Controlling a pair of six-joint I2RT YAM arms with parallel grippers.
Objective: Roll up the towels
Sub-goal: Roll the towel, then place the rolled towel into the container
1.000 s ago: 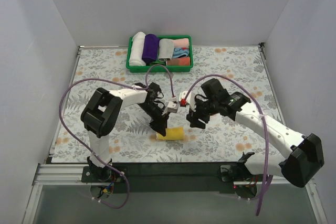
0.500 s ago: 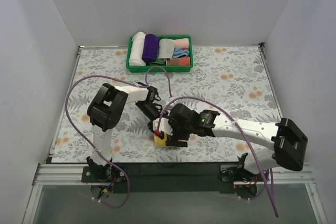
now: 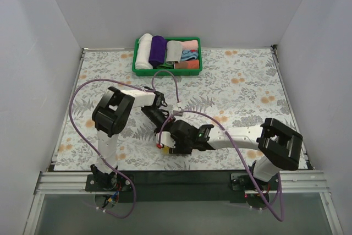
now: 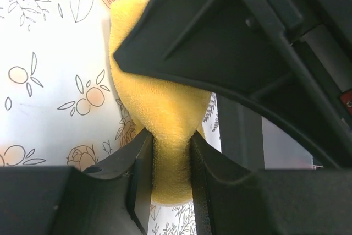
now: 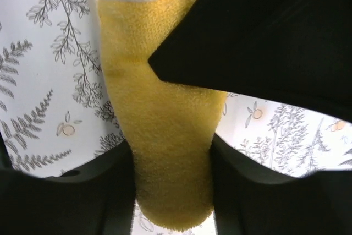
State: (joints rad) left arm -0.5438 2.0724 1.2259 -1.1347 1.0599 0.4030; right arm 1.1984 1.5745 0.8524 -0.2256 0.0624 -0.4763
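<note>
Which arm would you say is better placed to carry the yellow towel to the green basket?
Probably left: the left gripper pinches the yellow towel tightly and the green basket sits nearer its base, while the right arm is stretched across.

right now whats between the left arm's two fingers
The yellow towel, pinched to a narrow waist between the left fingers, with no gap on either side. The left wrist view shows it.

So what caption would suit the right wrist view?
Two black fingers pinch a soft yellow cloth towel on the floral-print table.
</note>
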